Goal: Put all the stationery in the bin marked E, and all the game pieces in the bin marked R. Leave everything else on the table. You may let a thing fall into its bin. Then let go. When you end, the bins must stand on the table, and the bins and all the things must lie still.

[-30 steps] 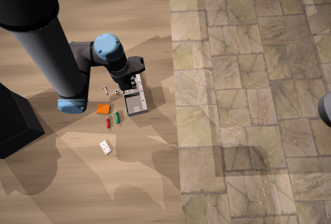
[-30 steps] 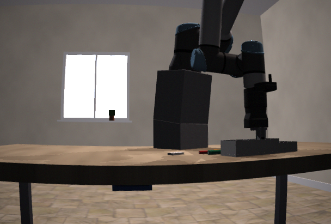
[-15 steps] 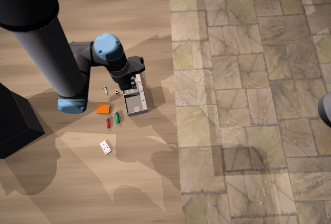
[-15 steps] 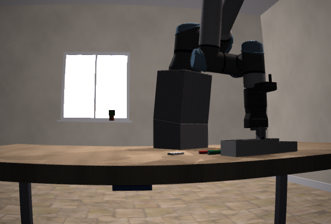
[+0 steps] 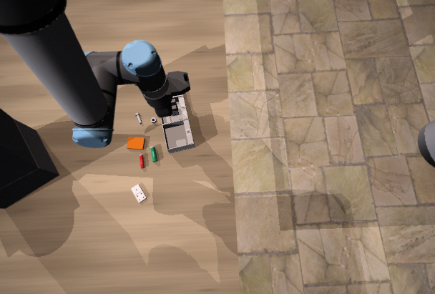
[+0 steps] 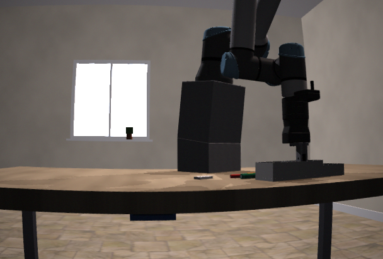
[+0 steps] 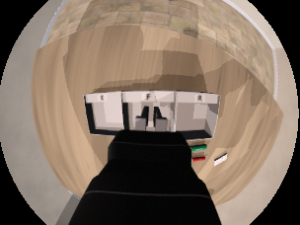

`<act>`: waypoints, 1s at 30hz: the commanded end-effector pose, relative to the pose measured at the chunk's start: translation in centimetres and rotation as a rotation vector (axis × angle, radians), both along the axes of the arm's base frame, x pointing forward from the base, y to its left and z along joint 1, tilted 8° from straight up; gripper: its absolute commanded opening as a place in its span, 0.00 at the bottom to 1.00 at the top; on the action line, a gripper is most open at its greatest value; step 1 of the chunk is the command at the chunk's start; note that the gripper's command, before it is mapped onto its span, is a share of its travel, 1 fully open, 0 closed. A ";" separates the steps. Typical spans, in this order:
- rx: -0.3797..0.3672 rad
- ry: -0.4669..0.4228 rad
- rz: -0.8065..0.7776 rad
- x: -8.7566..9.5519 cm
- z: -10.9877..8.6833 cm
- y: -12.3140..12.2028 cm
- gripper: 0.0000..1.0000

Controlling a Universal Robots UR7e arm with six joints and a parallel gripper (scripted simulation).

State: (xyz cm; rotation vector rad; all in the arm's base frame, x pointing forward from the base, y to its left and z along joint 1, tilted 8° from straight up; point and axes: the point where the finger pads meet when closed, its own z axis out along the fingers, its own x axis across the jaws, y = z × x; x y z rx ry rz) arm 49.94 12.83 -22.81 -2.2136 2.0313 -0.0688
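Gripper (image 5: 174,110) pointing down over middle bin (image 5: 177,108), fingers nearly closed; whether it grips anything cannot be told. Near bin (image 5: 179,139) adjoining. Beside gripper on desk (image 5: 107,236): bolt (image 5: 138,118), nut (image 5: 153,119). Farther off: orange pad (image 5: 136,143), red marker (image 5: 142,161), green marker (image 5: 154,154), domino (image 5: 138,193).

We see a wooden table (image 5: 107,239) bearing three joined bins (image 5: 179,130) near its right edge, beside scattered small items.

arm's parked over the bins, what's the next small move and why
Probably open the gripper. It hangs low over the middle bin with its fingers set narrow, so anything it carries would drop in. I can't make out a held thing. The markers, orange pad and domino lie on the table, not yet sorted.
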 end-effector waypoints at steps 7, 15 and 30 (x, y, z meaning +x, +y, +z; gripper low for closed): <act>0.000 -0.001 0.000 -0.1 1.3 -0.1 0.31; 0.000 -0.001 0.000 -0.3 2.9 -0.2 0.31; 0.000 -0.001 0.000 -0.9 4.8 2.6 0.31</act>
